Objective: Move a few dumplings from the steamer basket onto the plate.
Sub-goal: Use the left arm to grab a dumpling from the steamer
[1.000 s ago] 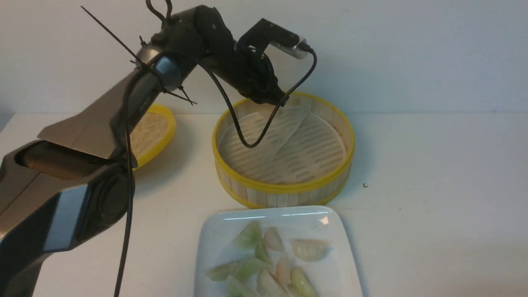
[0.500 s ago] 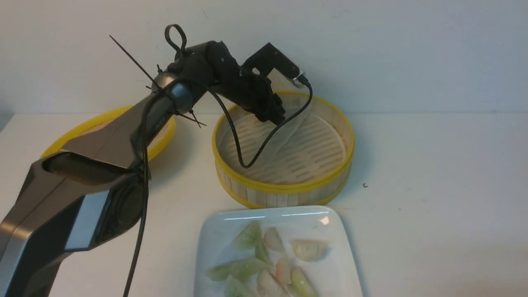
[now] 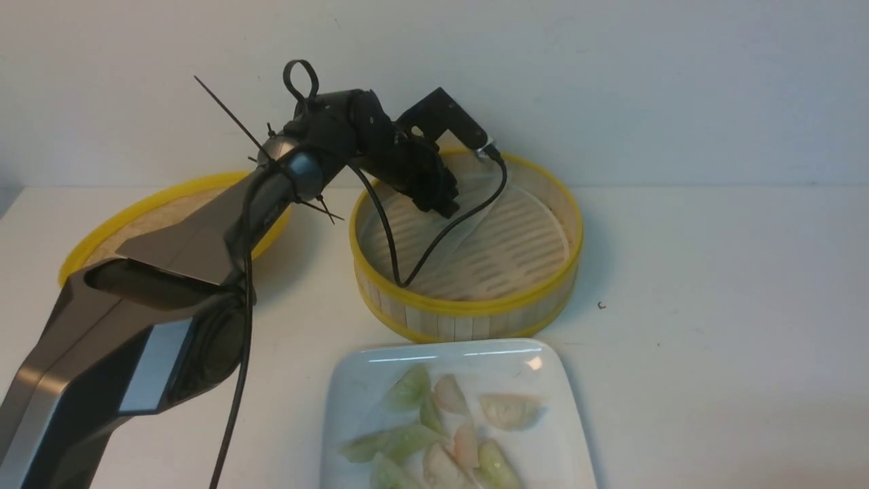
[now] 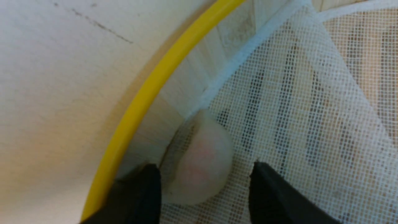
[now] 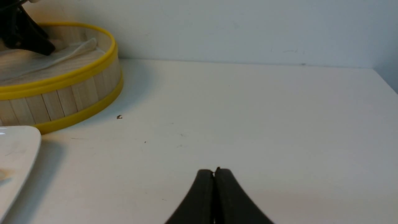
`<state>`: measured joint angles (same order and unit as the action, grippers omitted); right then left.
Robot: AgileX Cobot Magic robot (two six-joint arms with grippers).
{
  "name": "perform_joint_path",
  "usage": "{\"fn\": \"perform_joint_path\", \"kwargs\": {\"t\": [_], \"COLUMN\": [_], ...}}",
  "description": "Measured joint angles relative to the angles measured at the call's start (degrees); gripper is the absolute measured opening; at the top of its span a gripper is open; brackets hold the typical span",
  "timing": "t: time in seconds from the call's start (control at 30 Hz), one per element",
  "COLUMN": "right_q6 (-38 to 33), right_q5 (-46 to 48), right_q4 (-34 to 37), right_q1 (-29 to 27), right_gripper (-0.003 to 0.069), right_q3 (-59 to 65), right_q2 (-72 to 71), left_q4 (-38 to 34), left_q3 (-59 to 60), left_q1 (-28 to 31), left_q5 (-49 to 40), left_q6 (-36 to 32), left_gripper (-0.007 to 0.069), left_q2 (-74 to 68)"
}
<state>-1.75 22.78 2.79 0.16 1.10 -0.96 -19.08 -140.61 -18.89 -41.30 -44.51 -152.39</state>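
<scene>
We see our left pincer (image 4: pixel 205 169) released, straddling a pale pink crescent dumpling (image 4: pixel 202 146) jammed against the round yellow-rimmed bamboo steamer basket (image 4: pixel 146 93) wall, on top of the white mesh liner (image 4: pixel 295 109). Our right pincer (image 5: pixel 214 174) is clenched.

Yellow-rimmed steamer basket (image 3: pixel 468 310), white plate (image 3: pixel 574 424)

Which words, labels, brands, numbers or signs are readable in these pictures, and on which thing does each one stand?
No readable text in any view.
The steamer basket, the plate and the lid bear no writing.
The left arm shows no legible mark.
The dark speck on the table is too small to read.
</scene>
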Motion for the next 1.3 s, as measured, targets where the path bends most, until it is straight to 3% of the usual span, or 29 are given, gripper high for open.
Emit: {"fn": "perform_joint_path", "kwargs": {"t": [0.07, 0.23, 0.3, 0.57, 0.83, 1.03, 1.3], "right_q6": [0.0, 0.0, 0.0, 0.0, 0.0, 0.0, 0.0], "right_q5": [0.0, 0.0, 0.0, 0.0, 0.0, 0.0, 0.0], "right_q4": [0.0, 0.0, 0.0, 0.0, 0.0, 0.0, 0.0], "right_q1": [0.0, 0.0, 0.0, 0.0, 0.0, 0.0, 0.0], "right_gripper": [-0.0014, -0.0014, -0.0014, -0.0014, -0.0014, -0.0014, -0.0014], "right_q3": [0.0, 0.0, 0.0, 0.0, 0.0, 0.0, 0.0], "right_q2": [0.0, 0.0, 0.0, 0.0, 0.0, 0.0, 0.0], "left_q4": [-0.1, 0.0, 0.5, 1.0, 1.0, -0.1, 1.3], "left_q3": [0.0, -1.1, -1.9, -8.8, -11.5, -11.5, -11.4], "left_q1": [0.0, 0.0, 0.0, 0.0, 0.0, 0.0, 0.0], "left_q5": [-0.5, -7.1, -11.5, -27.3, -22.9, -15.9, -10.4], "left_q6": [0.3, 0.8, 1.4, 2.3, 2.3, 2.3, 2.3], "left_gripper": [0.0325, 0.0055, 0.0012, -0.0006, -0.0006, 0.0073, 0.0401], "left_q2": [0.0, 0.5, 1.1, 5.2, 5.6, 1.8, -2.6]}}
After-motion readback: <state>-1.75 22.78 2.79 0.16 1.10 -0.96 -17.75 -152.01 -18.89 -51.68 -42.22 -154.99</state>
